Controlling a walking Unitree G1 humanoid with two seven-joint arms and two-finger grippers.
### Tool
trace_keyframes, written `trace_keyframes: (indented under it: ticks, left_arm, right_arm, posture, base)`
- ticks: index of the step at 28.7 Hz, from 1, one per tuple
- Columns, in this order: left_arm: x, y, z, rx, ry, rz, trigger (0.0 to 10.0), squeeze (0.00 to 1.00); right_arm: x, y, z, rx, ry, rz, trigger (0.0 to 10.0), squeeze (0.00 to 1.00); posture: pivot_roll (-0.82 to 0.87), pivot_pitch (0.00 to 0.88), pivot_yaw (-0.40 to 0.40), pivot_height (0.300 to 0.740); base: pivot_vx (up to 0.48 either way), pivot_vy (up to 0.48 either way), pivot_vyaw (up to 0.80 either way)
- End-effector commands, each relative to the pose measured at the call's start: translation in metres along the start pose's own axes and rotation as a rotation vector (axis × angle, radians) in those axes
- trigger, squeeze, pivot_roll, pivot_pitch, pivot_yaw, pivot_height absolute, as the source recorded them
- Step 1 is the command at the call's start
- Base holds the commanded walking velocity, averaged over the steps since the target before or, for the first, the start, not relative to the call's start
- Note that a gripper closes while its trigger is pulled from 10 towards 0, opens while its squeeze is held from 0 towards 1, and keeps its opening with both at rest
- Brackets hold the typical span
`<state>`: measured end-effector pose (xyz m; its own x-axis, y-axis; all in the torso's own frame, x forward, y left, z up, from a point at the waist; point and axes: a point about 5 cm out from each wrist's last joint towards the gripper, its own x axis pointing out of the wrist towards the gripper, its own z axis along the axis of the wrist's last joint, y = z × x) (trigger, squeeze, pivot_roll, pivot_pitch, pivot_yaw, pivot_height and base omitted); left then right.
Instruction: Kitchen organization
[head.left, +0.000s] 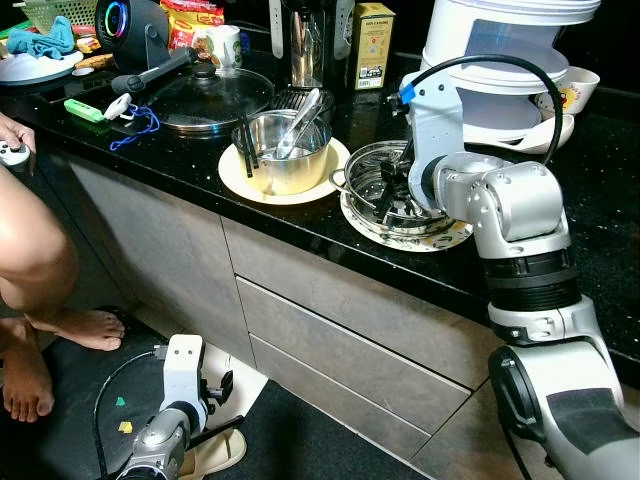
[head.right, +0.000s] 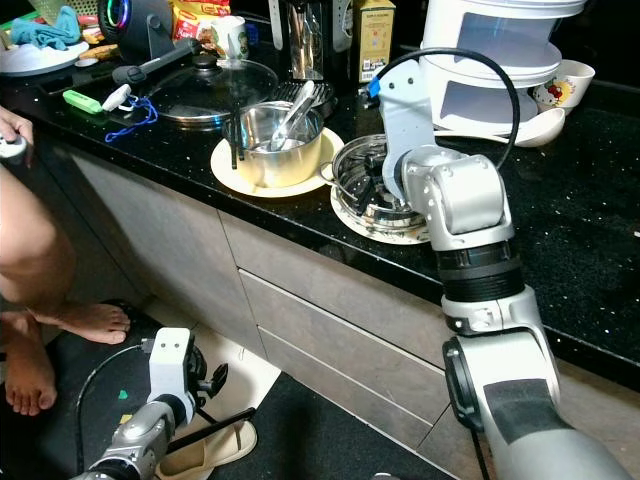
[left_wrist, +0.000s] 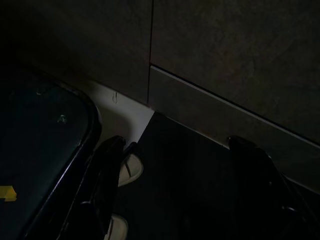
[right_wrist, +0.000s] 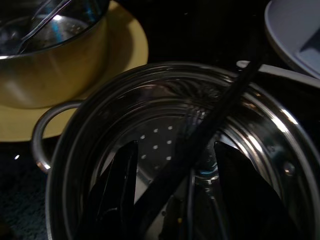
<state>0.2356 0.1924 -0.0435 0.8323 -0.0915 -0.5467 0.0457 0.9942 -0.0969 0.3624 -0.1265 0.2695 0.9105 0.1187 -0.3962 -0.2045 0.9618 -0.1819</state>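
While print covers the yellow box (head.left: 374, 40) and the red packets (head.left: 192, 14) along the top edge of the left eye view, none of it is sharp enough to read. Right of centre, the right gripper (right_wrist: 172, 187) reaches down into the steel steamer pot (head.left: 385, 190), which sits on a patterned plate (head.left: 440, 238) on the black counter (head.left: 600, 200). Its fingers (right_wrist: 117, 185) are spread apart inside the pot, either side of a thin dark rod (right_wrist: 210, 125) that leans across the rim; whether they touch it cannot be told. In the left eye view the dark fingers show to the left of the wrist. Just left stands a steel bowl (head.left: 285, 150) with utensils on a yellow plate (head.left: 240, 175). At lower left the left gripper (left_wrist: 175, 190) hangs open over the floor beside a pale slipper (head.left: 215, 455). A person's leg and foot (head.left: 70, 325) are cut off at the left edge.
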Motion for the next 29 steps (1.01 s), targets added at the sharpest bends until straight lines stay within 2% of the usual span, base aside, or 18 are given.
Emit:
trace_keyframes:
  ticks: [1,15,29]
  left_arm:
    - [-0.002,0.0,-0.006,-0.008,0.012,0.007,10.0,0.0]
    - [-0.002,0.0,-0.005,-0.013,0.007,0.007,10.0,0.0]
    - [-0.002,-0.001,-0.005,-0.014,0.002,0.003,10.0,0.0]
  right_arm:
    - [-0.001,0.003,-0.001,-0.002,0.006,0.013,10.0,0.0]
    - [0.0,-0.008,-0.003,0.0,0.018,-0.035,10.0,0.0]
    - [-0.001,-0.01,-0.005,-0.009,0.049,-0.017,10.0,0.0]
  posture:
    - [-0.03,0.055,-0.033,0.74]
    - [-0.03,0.06,-0.036,0.74]
    - [-0.03,0.063,-0.037,0.74]
  base:
    - [0.0,0.0,0.0]
    - [0.0,0.0,0.0]
    - [0.0,0.0,0.0]
